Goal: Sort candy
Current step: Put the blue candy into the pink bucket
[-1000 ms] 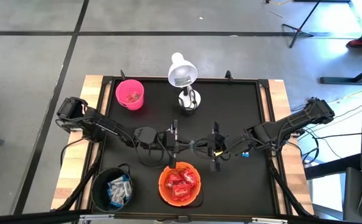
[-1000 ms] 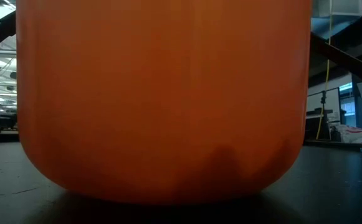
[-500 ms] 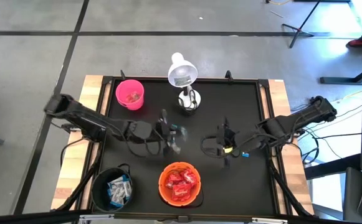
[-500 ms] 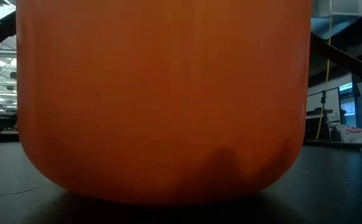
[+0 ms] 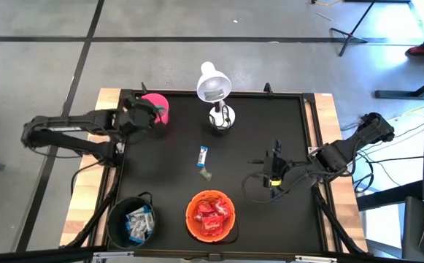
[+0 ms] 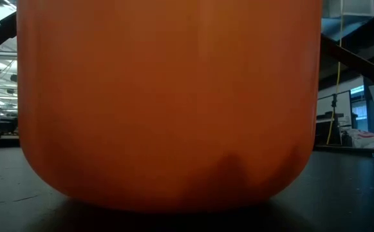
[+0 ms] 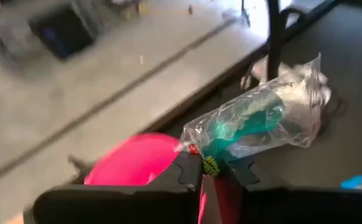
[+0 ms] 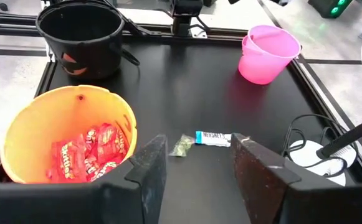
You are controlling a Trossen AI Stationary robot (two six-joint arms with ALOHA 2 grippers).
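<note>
Your left gripper [image 7: 217, 169] pinches a clear-wrapped green candy [image 7: 255, 118] over the pink cup [image 5: 155, 109]; centre it above the rim before letting go. Your right gripper [image 8: 196, 163] waits with fingers spread near the blue candy [image 5: 203, 156] mid-table.

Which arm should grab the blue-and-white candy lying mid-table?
The right. Its gripper is open and empty, with the blue-and-white candy straight ahead between its fingers. The left gripper is over the pink cup, shut on a green clear-wrapped candy.
</note>
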